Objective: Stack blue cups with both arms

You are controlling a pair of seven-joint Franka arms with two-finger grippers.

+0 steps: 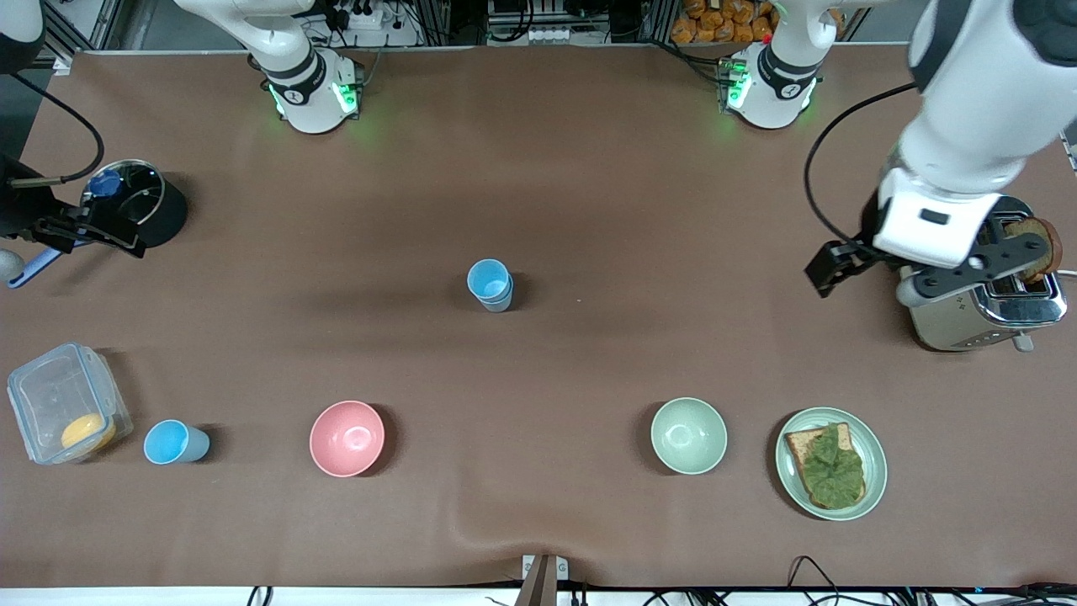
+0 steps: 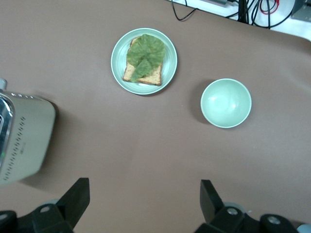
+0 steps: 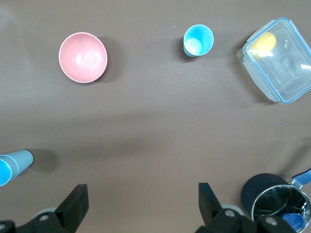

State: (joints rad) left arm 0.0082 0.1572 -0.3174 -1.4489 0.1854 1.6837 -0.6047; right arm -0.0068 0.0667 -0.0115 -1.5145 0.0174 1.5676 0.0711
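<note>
Wrist views show the left gripper [image 2: 143, 204] and right gripper [image 3: 143, 204] both spread wide, holding nothing.

A brown cloth is covering the whole surface [image 1: 589, 168], wrinkling slightly along the bottom edge. Cables [image 1: 816, 576] are trailing at the lower right, and a power strip [image 1: 358, 15] is lying at the top.

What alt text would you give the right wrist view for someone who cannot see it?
The right hand hangs open over brown table, holding nothing. Below lie a pink bowl, an upright blue cup, a clear lidded box, and stacked blue cups at the edge.
</note>
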